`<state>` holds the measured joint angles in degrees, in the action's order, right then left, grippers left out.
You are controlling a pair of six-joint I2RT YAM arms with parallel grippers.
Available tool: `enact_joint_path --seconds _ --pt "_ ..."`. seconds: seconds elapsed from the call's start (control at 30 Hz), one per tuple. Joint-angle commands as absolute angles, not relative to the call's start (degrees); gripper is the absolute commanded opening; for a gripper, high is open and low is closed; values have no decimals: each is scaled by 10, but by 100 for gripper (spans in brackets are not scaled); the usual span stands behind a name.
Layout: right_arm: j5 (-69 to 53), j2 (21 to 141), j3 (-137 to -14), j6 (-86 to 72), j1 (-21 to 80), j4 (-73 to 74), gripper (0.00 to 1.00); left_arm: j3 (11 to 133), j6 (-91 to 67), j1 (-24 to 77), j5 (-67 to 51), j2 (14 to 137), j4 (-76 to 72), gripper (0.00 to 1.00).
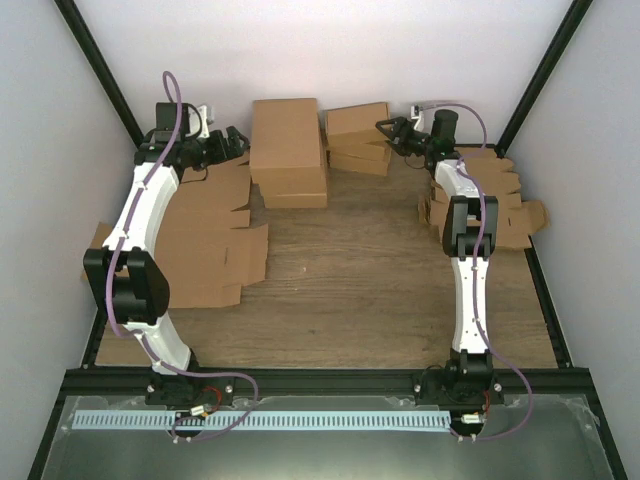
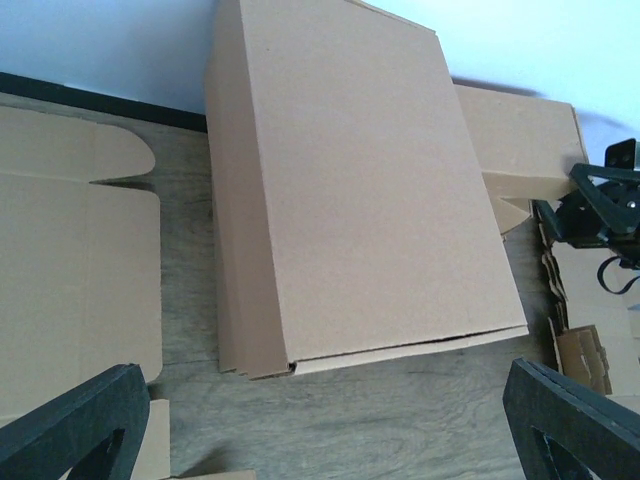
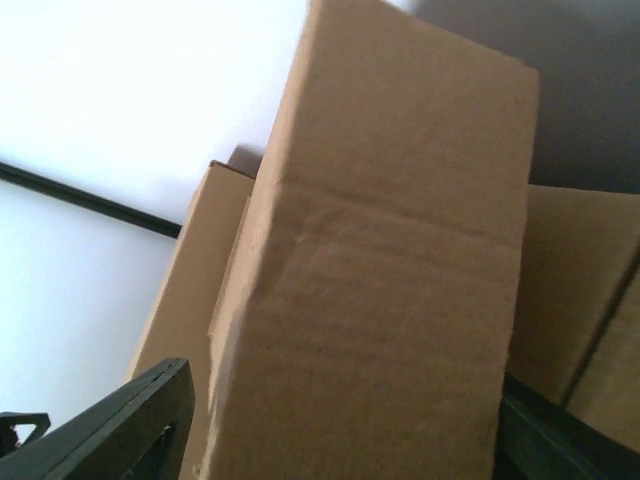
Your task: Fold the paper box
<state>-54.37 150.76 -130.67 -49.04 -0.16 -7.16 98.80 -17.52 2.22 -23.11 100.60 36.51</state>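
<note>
- Brown cardboard is everywhere in the top view. The paper box [image 1: 357, 121] lies at the back of the table [image 1: 350, 300], on top of a short stack of like boxes [image 1: 358, 158]. The right arm [image 1: 465, 250] reaches to it, its jaws at the box's right end.
- Beside that stack stands a pile of big folded boxes [image 1: 287, 150]. Flat sheets [image 1: 205, 245] lie under the left arm [image 1: 140, 220], whose jaws hang over the back left, just beside the big pile.
- From the left wrist, the left jaws stand wide apart with nothing between them. The big folded boxes [image 2: 360, 180] fill the middle and a flat sheet [image 2: 70, 270] lies to one side. The paper box [image 2: 520, 125] peeks out past the pile, the right jaws at its end.
- From the right wrist, the paper box [image 3: 390, 300] fills the gap, and the right jaws are opening around it.
- The box looks already shut, so I judge folding done and stacking in hand.
- Next, probably, the right jaws should back away squarely so the stack is not nudged, and a fresh flat sheet be picked.
</note>
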Motion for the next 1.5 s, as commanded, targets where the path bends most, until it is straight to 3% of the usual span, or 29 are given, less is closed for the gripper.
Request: enact_joint_path --seconds 0.0,0.07,0.13,0.23,0.37,1.07,1.47 --pt "-520 1510 -1348 -482 0 -61 73 1018 -166 18 -238 1027 369 100" --pt "-512 1510 -1350 -478 0 -55 72 1020 -170 18 -239 1035 368 100" --pt "-506 1506 -1350 -470 0 -52 82 1021 -171 18 -243 1041 366 100" --pt "-488 1496 -1349 -451 1 -37 86 1021 -169 18 -234 1045 365 100" --pt "-458 1481 -1349 -422 1 -6 99 1026 -172 18 -227 1052 364 100" --pt "-341 1441 -1349 -233 24 34 100 1050 -173 18 -236 1076 382 100" --pt "-301 1332 -1264 -113 26 67 100 1101 -140 18 -257 1124 414 100"
